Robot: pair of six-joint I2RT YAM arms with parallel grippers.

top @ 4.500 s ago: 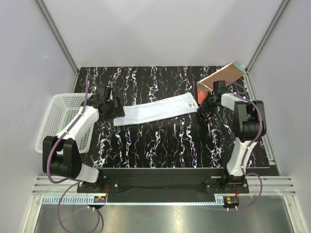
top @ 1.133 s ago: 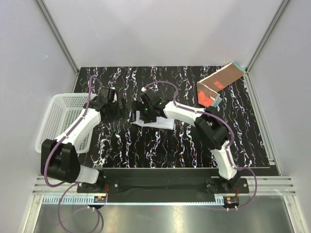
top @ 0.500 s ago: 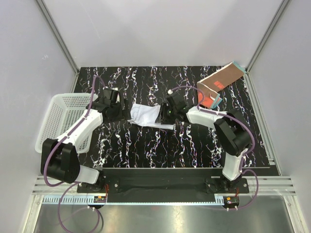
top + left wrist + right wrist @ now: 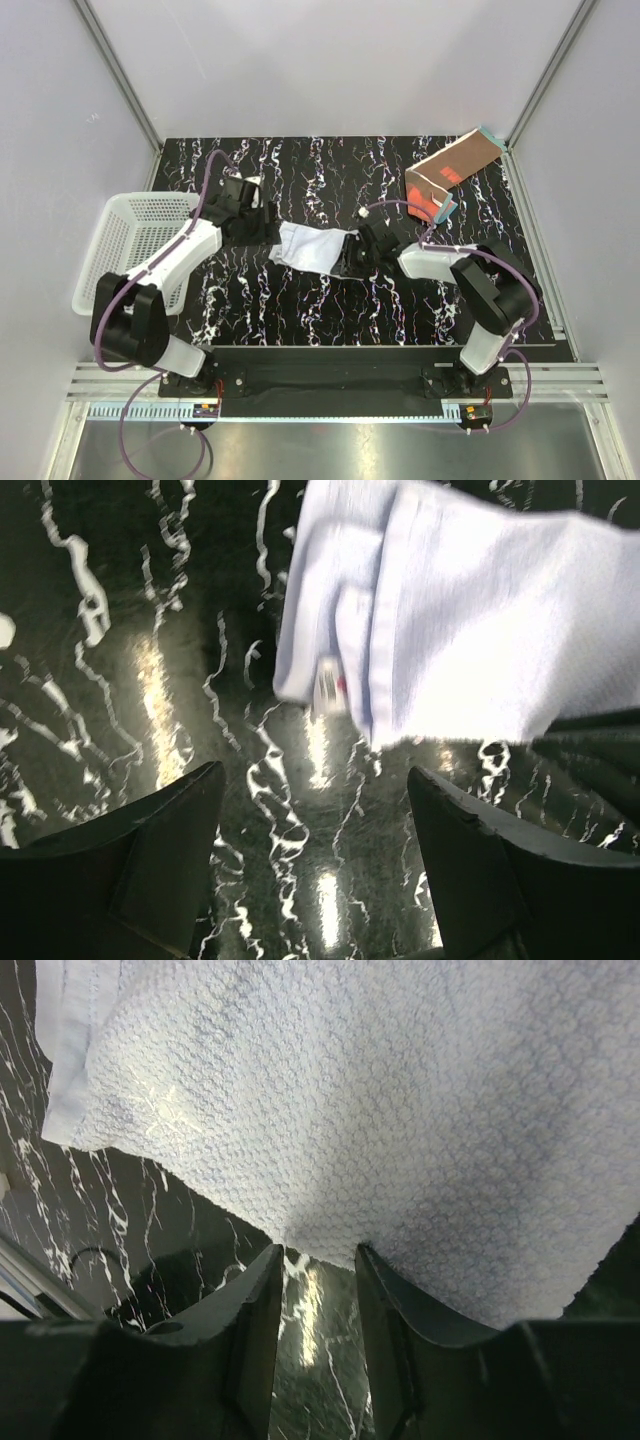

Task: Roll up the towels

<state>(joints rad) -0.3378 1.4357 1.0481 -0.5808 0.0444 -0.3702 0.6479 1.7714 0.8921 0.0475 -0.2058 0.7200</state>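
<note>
Where right pincer reaches white towel, grip unclear

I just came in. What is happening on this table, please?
Two robot arms are at the white towel, bunched in the middle of the table. The left fingers stand open at its left end, holding nothing. The right fingers are at its right edge, partly open; whether they grip it is unclear. The brown cardboard box lies in the far right corner.
</note>
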